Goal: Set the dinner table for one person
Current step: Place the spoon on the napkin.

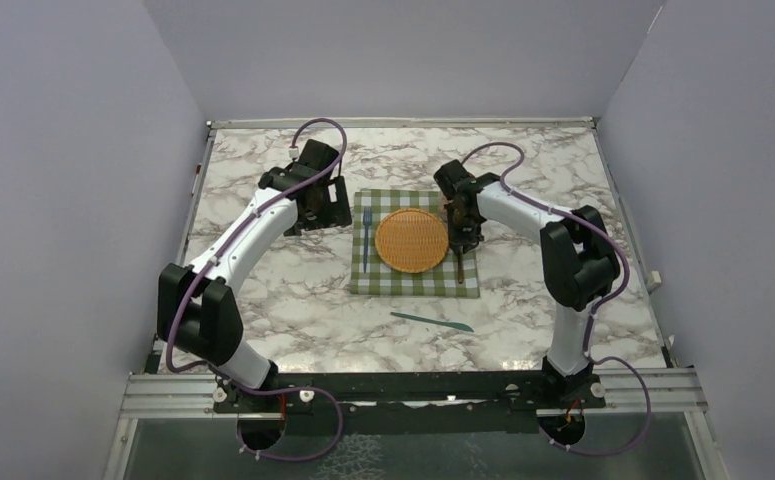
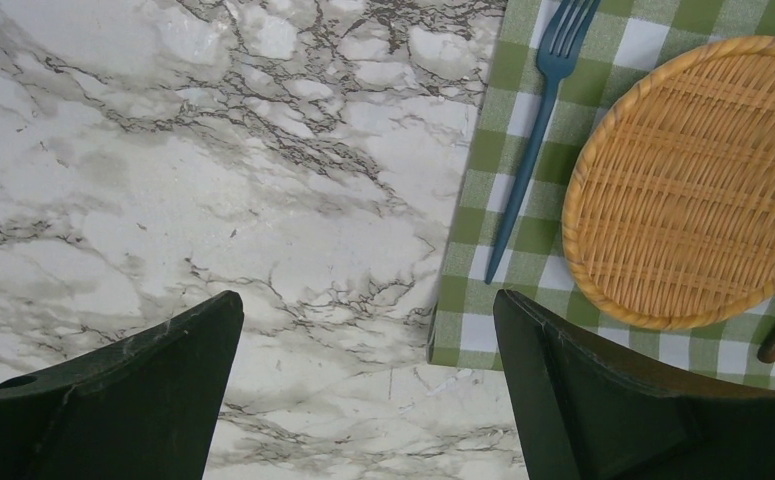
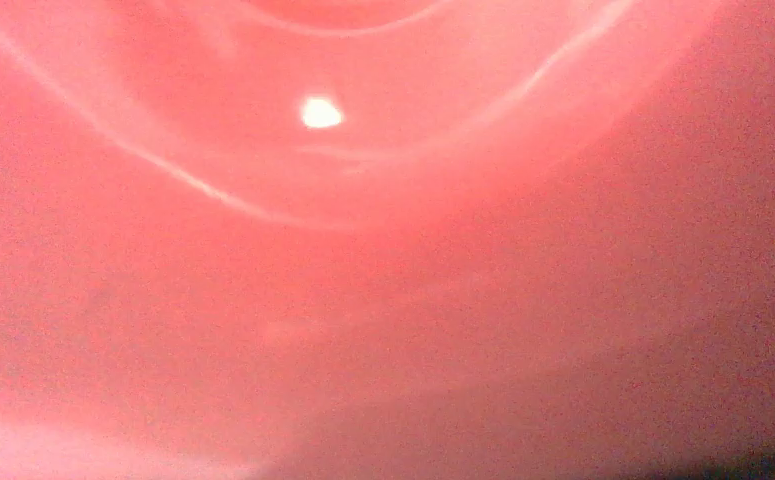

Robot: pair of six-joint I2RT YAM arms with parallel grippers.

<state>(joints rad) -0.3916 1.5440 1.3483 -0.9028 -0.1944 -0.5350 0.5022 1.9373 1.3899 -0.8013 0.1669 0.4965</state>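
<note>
- The dinner table [image 1: 263, 300] lies under me, with a checked cloth [image 1: 413, 283] at its middle.
- A wicker plate [image 1: 411, 241] sits on the cloth.
- My left gripper [image 2: 368, 310] hangs spread wide over bare marble.
- My right gripper [image 1: 462, 240] is at the plate's right edge; I cannot tell its grip.

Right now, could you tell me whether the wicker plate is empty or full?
Empty: the wicker plate shows only bare weave from above and in the left wrist view.

worktop [image 1: 303, 310] | large, rectangular | white marble pattern, dark grey veins | metal-framed edge | flat, spans scene left to right
</note>
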